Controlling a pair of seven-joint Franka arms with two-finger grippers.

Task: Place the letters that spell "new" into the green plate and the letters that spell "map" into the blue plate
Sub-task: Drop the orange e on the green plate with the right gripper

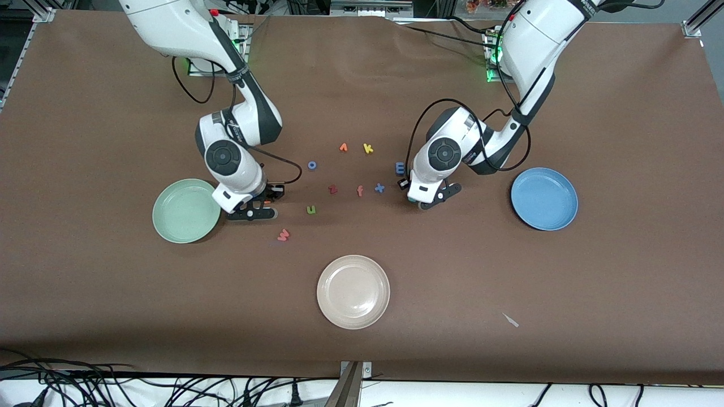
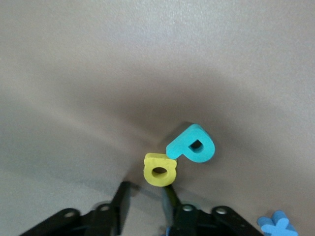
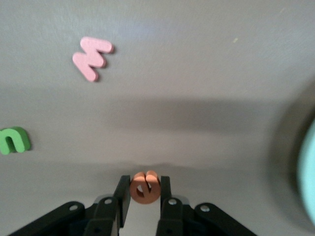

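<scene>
The right gripper (image 3: 143,192) is clenched on the orange "e" (image 3: 144,186), a small rounded foam letter squeezed between its two black fingers, low over the brown cloth table (image 1: 113,316) just beside the green plate (image 1: 186,211). That plate is round, pale mint and smooth, with a shallow rim. The pinkish "w" (image 1: 283,234) and the green "n" (image 1: 310,210), both chunky foam, lie flat on the cloth near that gripper, the "w" nearer to the front camera.

The left gripper (image 2: 145,201) hangs low over the table with its fingers parted and nothing between them. Just beside their tips the yellow "a" (image 2: 159,170) and the teal "p" (image 2: 192,144) touch each other. The blue "m" (image 1: 400,167) lies near this gripper. The blue plate (image 1: 544,198), round and smooth, sits toward the left arm's end.
</scene>
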